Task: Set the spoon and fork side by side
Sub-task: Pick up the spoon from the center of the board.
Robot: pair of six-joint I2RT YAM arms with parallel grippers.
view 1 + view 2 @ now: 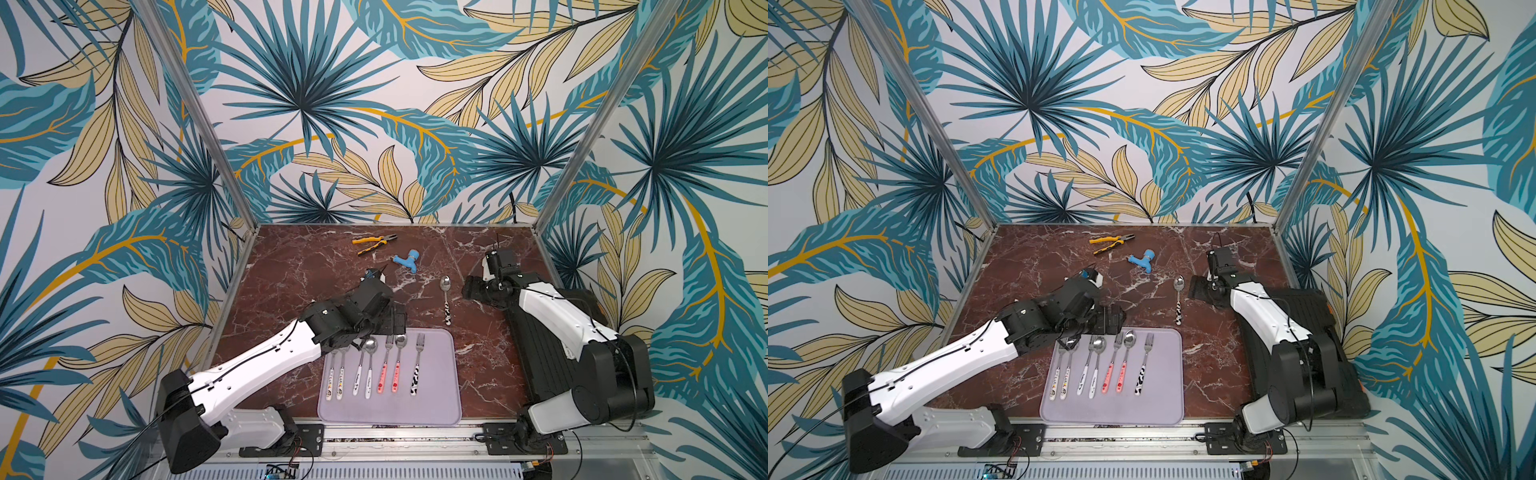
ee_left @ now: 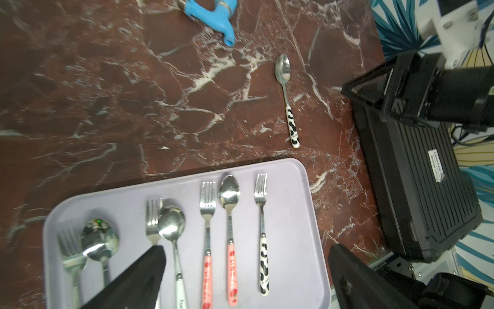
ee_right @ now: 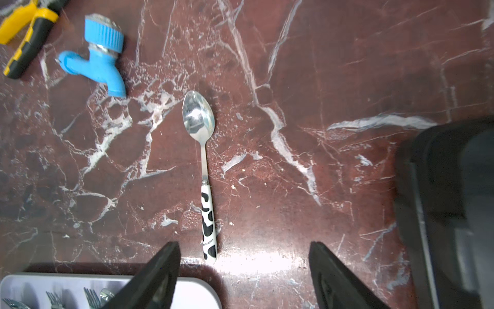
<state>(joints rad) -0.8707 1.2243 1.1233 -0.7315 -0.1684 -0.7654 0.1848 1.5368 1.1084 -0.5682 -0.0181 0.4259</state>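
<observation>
Red-brown marble worktop [image 1: 291, 270], leaf-print walls [image 1: 374, 104]. Cow-pattern spoon [image 1: 446, 300] on bare worktop beyond lilac tray [image 1: 449, 399]; matching fork [image 1: 417, 365] on tray, right end. L end effector [image 2: 246, 250] & R end effector [image 3: 243, 244]: fingers apart, empty.

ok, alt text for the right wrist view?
A cow-print-handled spoon lies flat on the red marble table, handle end toward the open, empty right claw. Beyond its bowl end lie a blue plastic tap and yellow-and-black pliers; a corner of the lilac tray holding forks shows beside the claw.
</observation>
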